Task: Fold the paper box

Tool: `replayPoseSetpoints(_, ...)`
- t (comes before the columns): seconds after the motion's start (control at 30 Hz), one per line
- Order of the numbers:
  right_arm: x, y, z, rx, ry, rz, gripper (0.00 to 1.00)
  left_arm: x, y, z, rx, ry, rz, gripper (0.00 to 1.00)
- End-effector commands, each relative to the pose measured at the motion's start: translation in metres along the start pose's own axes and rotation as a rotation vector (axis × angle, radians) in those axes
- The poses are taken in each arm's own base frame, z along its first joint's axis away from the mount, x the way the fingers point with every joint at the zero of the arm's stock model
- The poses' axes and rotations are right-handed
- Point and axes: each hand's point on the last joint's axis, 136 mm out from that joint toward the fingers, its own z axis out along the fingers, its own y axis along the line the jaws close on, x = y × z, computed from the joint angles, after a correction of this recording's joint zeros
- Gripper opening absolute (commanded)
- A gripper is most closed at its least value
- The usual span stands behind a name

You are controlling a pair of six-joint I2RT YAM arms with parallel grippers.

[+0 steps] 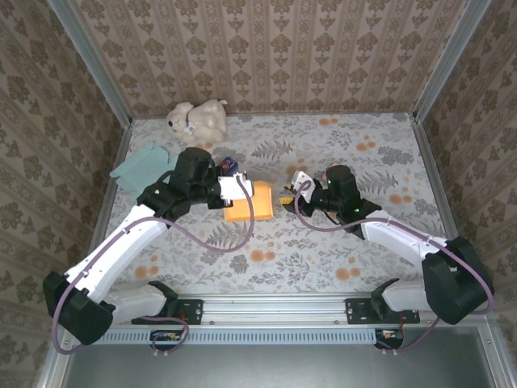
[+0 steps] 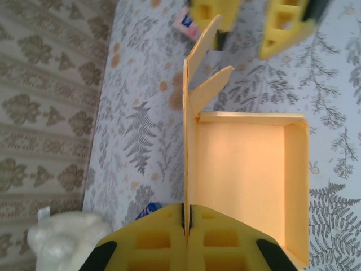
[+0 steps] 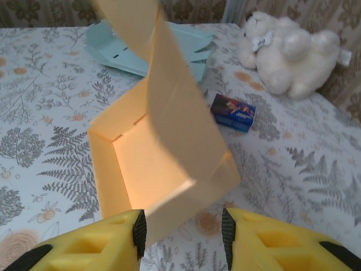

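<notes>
Locating the box [image 1: 252,204] near the middle of the desk [image 1: 347,250], a little toward the left edge, held tilted off the desk by its flap, open side up with its orange inside facing the ceiling.

Gripping the box's tall flap [image 2: 185,141] with the left pincer [image 2: 187,221]: jaws clenched flat on the thin card, no gap between them. Holding the flap upright along one side wall of the box, seen edge-on from the left wrist. Showing two tabs at the flap's free end, both bending away from the wall toward the right pincer [image 3: 183,228].

Holding the right pincer released, jaws standing apart, nothing clamped between them. Hovering just beside the box on the side facing the desk's right edge, with the nearest box corner lying in line with the gap between the jaws. Leaving a gap between the fingers [image 3: 84,243] and that corner: no contact.

Rising in front of the right wrist camera: the raised flap, tilted and curling over the open box.

Noting other items on the desk:
- white plush toy [image 1: 196,120] sitting at the far edge, toward the far-left corner;
- pale green sheet [image 1: 141,166] lying near the left edge;
- small blue packet [image 3: 234,113] lying between toy and box, just beyond the box.
</notes>
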Motion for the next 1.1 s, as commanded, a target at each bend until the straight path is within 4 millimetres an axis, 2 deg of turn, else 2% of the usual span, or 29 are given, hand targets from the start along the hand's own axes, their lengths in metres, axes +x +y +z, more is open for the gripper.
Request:
replayPoseSetpoints(0.0,-0.007,-0.003,-0.002,-0.04,-0.047,-0.141,0.43,-0.012,-0.003,-0.001,-0.046,-0.118,0.142,0.0)
replayPoseSetpoints(0.17,-0.004,-0.004,0.001,-0.075,-0.013,-0.199,0.43,-0.003,-0.004,0.005,-0.076,-0.128,0.174,0.0)
replayPoseSetpoints(0.4,-0.024,0.003,0.002,-0.176,-0.018,-0.261,0.44,0.008,-0.017,0.007,-0.034,-0.089,0.186,0.0)
replayPoseSetpoints(0.47,-0.02,0.005,0.009,-0.202,-0.009,-0.247,0.44,0.008,-0.017,0.006,-0.036,-0.093,0.187,0.0)
replayPoseSetpoints(0.77,-0.042,0.033,0.023,-0.357,-0.047,-0.292,0.44,0.001,-0.016,0.001,-0.058,-0.119,0.193,0.0)
replayPoseSetpoints(0.93,-0.041,0.045,0.032,-0.415,-0.045,-0.285,0.44,0.002,-0.016,0.002,-0.056,-0.115,0.195,0.0)
replayPoseSetpoints(1.07,-0.036,0.048,0.039,-0.42,-0.038,-0.279,0.44,0.001,-0.017,0.001,-0.059,-0.113,0.202,0.0)
